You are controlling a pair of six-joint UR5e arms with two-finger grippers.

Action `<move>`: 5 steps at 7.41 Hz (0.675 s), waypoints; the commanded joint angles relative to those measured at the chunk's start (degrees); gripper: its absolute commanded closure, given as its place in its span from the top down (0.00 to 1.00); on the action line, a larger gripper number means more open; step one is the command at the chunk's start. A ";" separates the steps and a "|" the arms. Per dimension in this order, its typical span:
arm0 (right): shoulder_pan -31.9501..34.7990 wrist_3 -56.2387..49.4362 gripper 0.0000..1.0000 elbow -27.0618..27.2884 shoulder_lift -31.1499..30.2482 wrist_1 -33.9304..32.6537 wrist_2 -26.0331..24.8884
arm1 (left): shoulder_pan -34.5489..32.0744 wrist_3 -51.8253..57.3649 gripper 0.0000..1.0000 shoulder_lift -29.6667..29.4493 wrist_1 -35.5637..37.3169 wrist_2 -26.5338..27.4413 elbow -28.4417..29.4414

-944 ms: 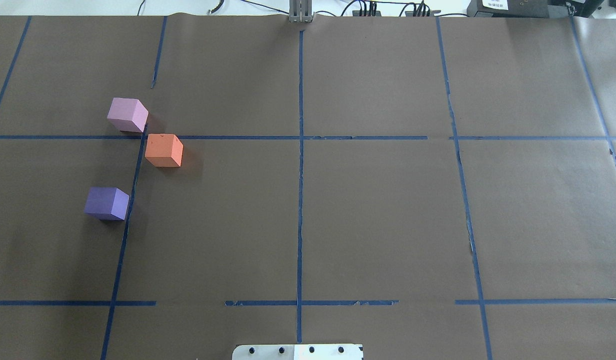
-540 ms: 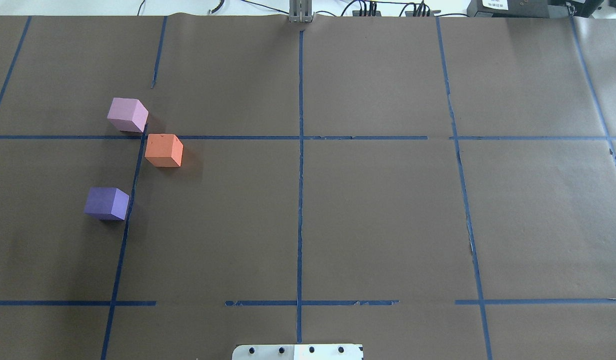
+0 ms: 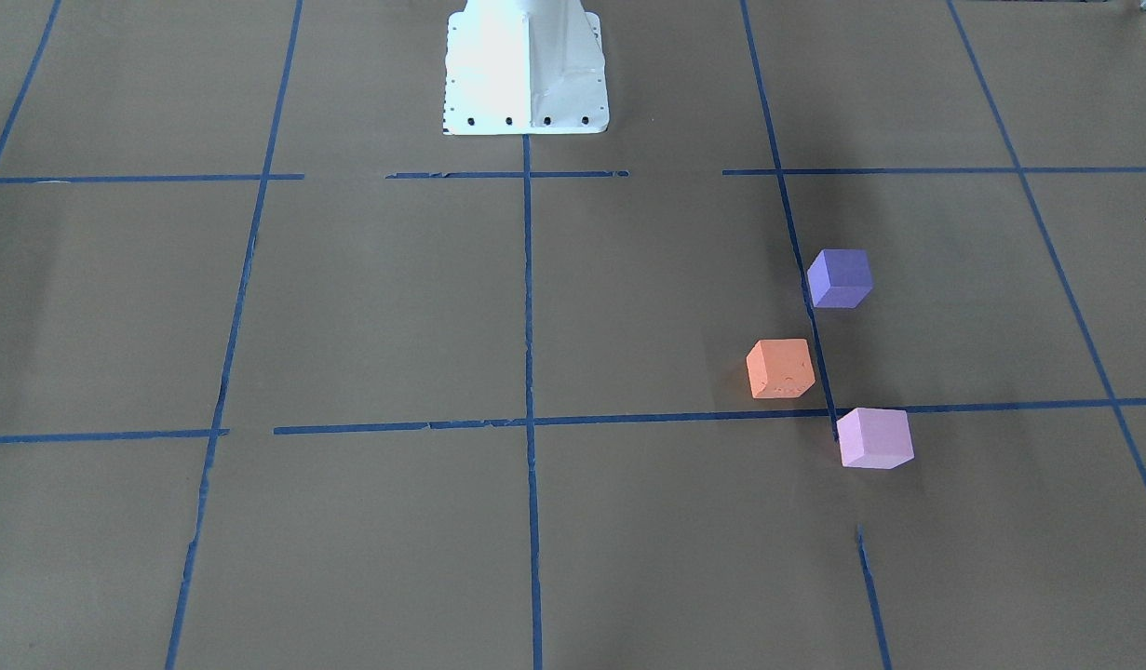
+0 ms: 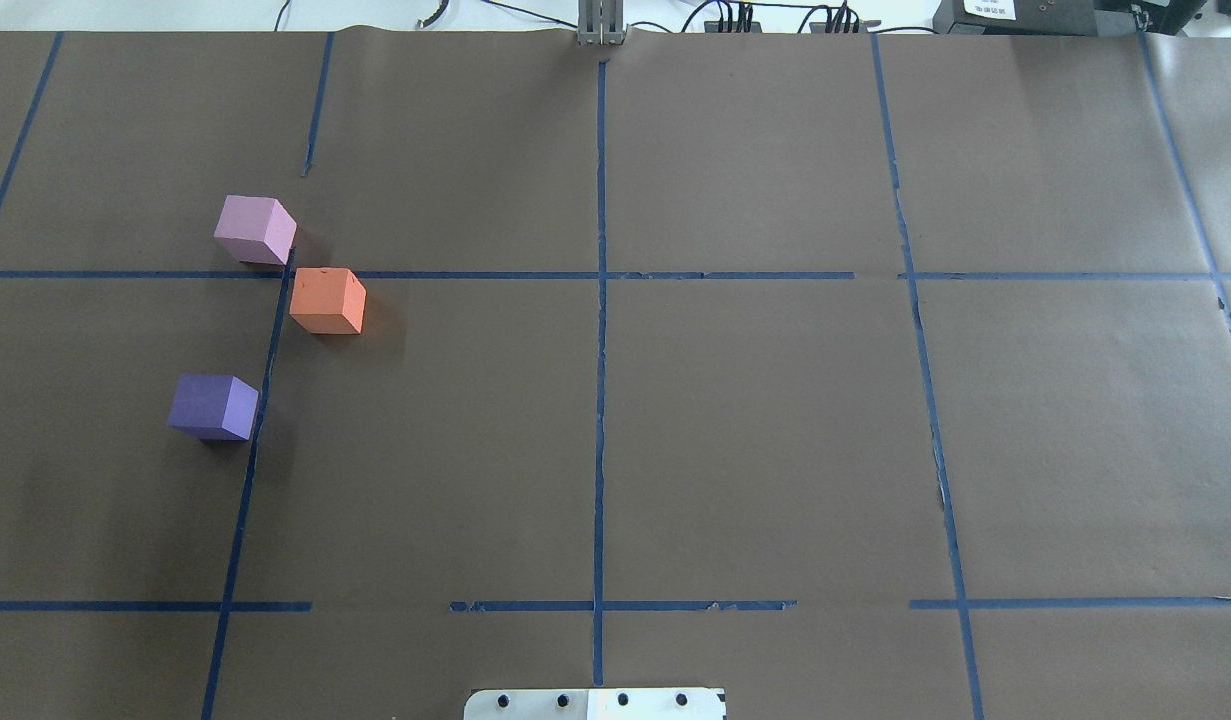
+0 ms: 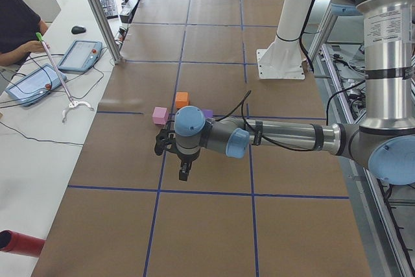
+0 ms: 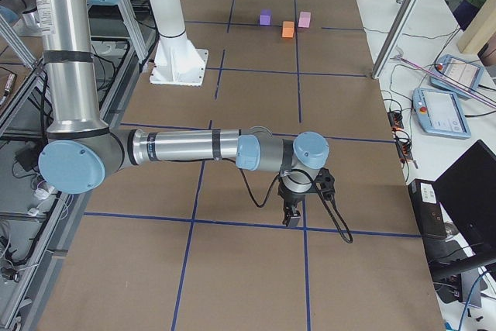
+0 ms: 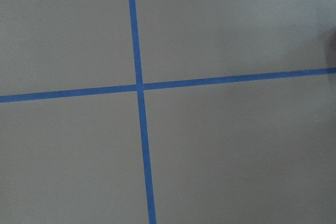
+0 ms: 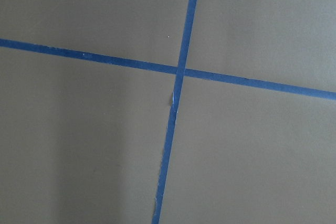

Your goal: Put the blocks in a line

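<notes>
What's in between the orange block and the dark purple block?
Only a blue tape line on the brown paper lies between the orange block and the blue-violet block; the overhead view shows it.

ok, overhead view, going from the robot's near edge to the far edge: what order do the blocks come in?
blue-violet block → orange block → pale pink block

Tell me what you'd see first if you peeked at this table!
Three bright cubes pop out on the brown table, bunched on the robot's left side: a pink block, an orange block and a blue-violet block. Blue tape lines cross the table in a big grid.
</notes>
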 commanded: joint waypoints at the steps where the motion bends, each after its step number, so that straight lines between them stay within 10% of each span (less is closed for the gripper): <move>1: 0.00 0.00 1.00 0.00 0.00 0.00 0.00 | 1.68 -0.15 0.99 -3.49 0.32 -0.23 -0.30; 5: 0.00 0.00 1.00 0.00 0.00 0.00 0.00 | 12.13 -17.58 0.98 -11.31 -6.51 0.21 -1.26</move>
